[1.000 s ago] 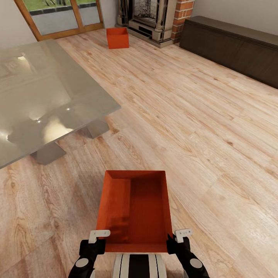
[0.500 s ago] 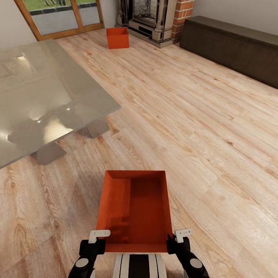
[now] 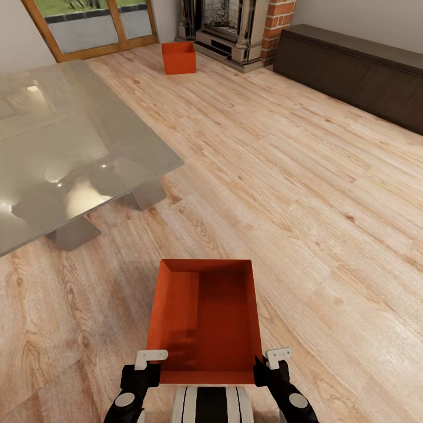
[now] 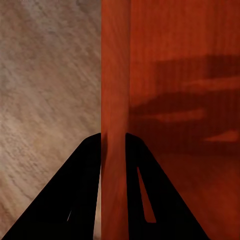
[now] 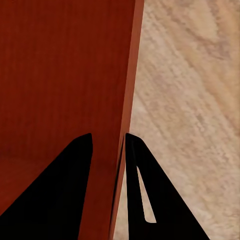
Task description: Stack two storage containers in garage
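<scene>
Gripping the near orange-red open-topped plastic bin (image 3: pixel 202 317) by opposite walls, left gripper (image 4: pixel 113 150) and right gripper (image 5: pixel 109 150) both clamping; twin bin (image 3: pixel 178 57) sitting at 12 o'clock by the brick-sided fireplace (image 3: pixel 235 26).

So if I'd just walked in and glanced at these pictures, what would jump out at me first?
Probably the bright orange-red storage container low in the head view, its side walls pinched by the left gripper and the right gripper. Next, its twin far off on the wood floor by the fireplace, and the glossy glass table to the left.
</scene>
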`<state>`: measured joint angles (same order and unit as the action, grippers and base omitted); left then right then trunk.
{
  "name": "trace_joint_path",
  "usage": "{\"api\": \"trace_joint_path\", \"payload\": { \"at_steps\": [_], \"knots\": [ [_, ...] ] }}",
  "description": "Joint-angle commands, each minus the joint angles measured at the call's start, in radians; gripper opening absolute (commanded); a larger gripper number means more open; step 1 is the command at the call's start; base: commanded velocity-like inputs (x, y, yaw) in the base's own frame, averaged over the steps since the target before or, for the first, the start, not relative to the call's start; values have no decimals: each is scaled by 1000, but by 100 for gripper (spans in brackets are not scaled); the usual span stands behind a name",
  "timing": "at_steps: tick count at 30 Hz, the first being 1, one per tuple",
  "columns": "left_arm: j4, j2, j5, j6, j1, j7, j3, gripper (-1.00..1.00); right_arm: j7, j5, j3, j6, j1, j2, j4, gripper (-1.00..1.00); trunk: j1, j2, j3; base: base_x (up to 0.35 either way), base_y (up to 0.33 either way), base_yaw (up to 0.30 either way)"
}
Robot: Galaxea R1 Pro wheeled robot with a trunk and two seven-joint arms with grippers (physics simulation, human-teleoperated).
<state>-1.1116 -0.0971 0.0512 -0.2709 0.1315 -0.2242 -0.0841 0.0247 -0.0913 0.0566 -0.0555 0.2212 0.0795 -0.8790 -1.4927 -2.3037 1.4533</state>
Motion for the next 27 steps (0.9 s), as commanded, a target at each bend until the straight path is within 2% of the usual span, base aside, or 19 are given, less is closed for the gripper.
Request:
{"api": "trace_joint_path", "payload": {
  "at_steps": [1, 17, 27],
  "knots": [
    [1, 1, 2, -8, -1, -10, -3, -100, 5, -8, 0, -6, 0, 0, -3, -100, 0, 0, 1, 0, 0, 0],
    [1, 0, -1, -9, -1, -8, -3, -100, 5, -8, 0, -6, 0, 0, -4, -100, 0, 0, -2, 0, 0, 0],
    [0, 0, -1, -13, 0, -7, -3, -100, 5, -8, 0, -6, 0, 0, -5, -100, 38, 70, -42, 0, 0, -21]
  ]
}}
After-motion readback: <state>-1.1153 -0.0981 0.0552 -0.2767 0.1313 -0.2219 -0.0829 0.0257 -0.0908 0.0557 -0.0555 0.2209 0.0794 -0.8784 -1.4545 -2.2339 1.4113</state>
